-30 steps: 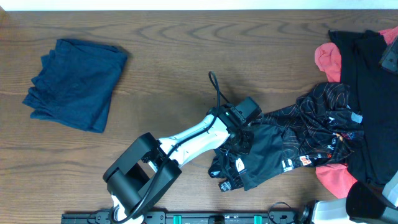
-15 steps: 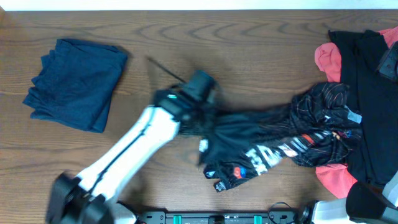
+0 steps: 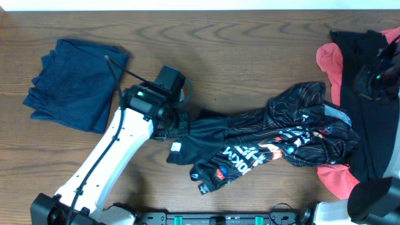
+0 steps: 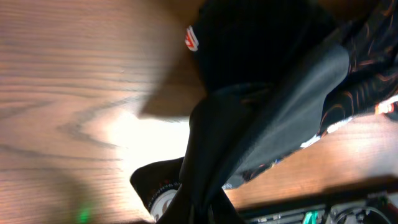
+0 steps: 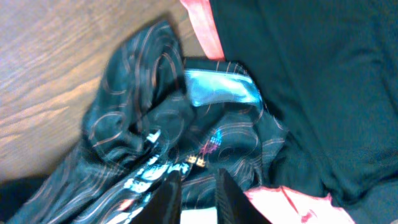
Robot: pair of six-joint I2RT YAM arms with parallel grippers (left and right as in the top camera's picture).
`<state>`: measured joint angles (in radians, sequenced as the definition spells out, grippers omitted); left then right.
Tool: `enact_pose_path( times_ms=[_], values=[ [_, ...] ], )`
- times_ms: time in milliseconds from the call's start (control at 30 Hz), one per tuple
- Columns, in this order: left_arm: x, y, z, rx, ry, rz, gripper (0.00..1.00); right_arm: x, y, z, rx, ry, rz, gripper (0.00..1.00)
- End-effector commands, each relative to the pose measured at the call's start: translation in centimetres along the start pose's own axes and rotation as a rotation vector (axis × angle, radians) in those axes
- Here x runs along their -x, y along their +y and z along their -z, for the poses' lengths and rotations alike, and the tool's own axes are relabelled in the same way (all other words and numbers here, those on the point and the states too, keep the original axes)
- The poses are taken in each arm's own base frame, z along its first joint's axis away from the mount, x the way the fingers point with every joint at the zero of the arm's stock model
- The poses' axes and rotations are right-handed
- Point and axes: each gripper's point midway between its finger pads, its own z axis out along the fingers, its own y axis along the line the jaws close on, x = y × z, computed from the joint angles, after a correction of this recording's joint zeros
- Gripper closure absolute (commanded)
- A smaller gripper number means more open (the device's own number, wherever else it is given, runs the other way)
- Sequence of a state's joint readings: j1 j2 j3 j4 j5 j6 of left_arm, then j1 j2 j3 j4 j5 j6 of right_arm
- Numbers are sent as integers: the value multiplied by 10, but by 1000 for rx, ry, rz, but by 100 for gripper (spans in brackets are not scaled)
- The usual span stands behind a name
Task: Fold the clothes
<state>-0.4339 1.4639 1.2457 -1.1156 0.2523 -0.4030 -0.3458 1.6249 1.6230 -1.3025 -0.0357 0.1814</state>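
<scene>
Underneath, brown wood-grain table (image 3: 250,56) — dark jersey (image 3: 262,147) sprawled across it.

Left arm (image 3: 119,153) outstretched, jaws clamped; right arm (image 3: 374,80) far right, jaws apart

Looking down on a brown wood-grain table (image 3: 250,56) filling nearly the whole overhead frame, meeting a pale strip (image 3: 187,5) along the top edge and a black rail (image 3: 219,219) with teal fittings along the bottom; catching bright glare (image 4: 155,134) mid-frame in the left wrist view.
</scene>
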Motion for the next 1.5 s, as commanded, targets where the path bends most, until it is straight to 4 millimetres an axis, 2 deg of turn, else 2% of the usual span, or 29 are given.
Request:
enact_pose_path(
  times_ms=[0,167,233,367,433,700,833,933,1133,1167,1200,1233,1267,1367,1467],
  values=[
    [8,13,5,27,-31,16,94,-8,4,-26,42,24,-2,81],
    [10,14,5,26,-37,22,94,-14,15,-71,115,9,-3,78],
    [10,14,5,25,-39,21,94,-17,19,-86,142,2,0,72],
    [11,13,5,23,-42,21,94,-25,25,-115,177,-23,16,68],
    [11,13,5,23,-42,21,94,-28,35,-125,221,-41,32,66],
    [11,13,5,23,-42,21,94,-43,52,-152,250,-48,85,64],
    [11,13,5,23,-42,21,94,-47,46,-173,208,-13,71,64],
    [11,13,5,23,-42,21,94,-48,41,-184,178,0,59,59],
    [11,13,5,23,-42,21,94,-45,41,-190,176,-7,58,56],
    [11,13,5,23,-42,21,94,-45,41,-189,177,-7,58,56],
    [11,13,5,23,-42,21,94,-45,42,-189,177,-8,58,62],
    [11,13,5,23,-42,21,94,-45,42,-189,179,-7,59,76],
    [11,13,5,23,-42,21,94,-46,43,-189,185,-5,59,96],
    [12,13,5,22,-47,20,94,-44,53,-185,239,0,55,99],
    [23,12,8,10,-88,10,94,-26,62,-162,284,-38,57,99]
  ],
)
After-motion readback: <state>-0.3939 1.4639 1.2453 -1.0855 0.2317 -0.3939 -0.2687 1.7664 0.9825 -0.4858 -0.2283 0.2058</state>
